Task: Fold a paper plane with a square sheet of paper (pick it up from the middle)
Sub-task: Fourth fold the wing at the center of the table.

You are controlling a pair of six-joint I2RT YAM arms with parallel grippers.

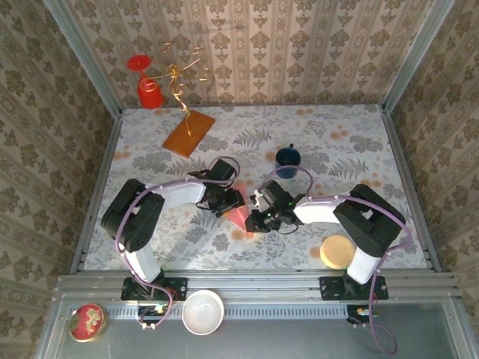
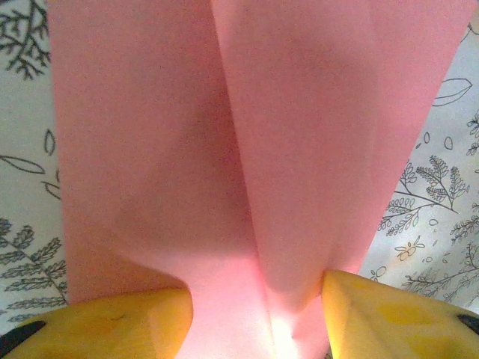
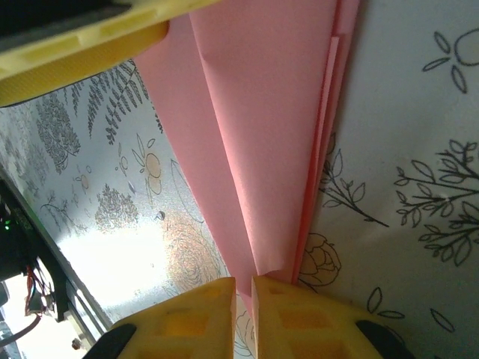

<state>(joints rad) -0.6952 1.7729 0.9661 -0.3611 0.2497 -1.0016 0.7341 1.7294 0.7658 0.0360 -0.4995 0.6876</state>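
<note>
The paper (image 1: 238,214) is lying on the table (image 1: 337,149) between the two arms. It is already creased into a long wedge with a centre fold and is not yet a finished dart.

The right gripper (image 3: 244,299) is pinching the narrow end. Its jaws are pressed almost together, and the pink point is running into the slit between them. This grip is probably anchoring the tip so that the layers are not sliding apart.

The left gripper (image 2: 258,318) is working at the wide end. Its jaws are standing apart, and its fingers (image 2: 105,325) are sitting over the paper with the centre fold passing through the gap. Straddling the fold this way is likely holding the flaps flat and the crease aligned. Whether the pads are actually pressing down cannot be told.

With both ends attended, the paper appears to be lying straight along its axis, which suits the next crease. Risk: a pull from either arm is liable to tear or skew the thin paper.
</note>
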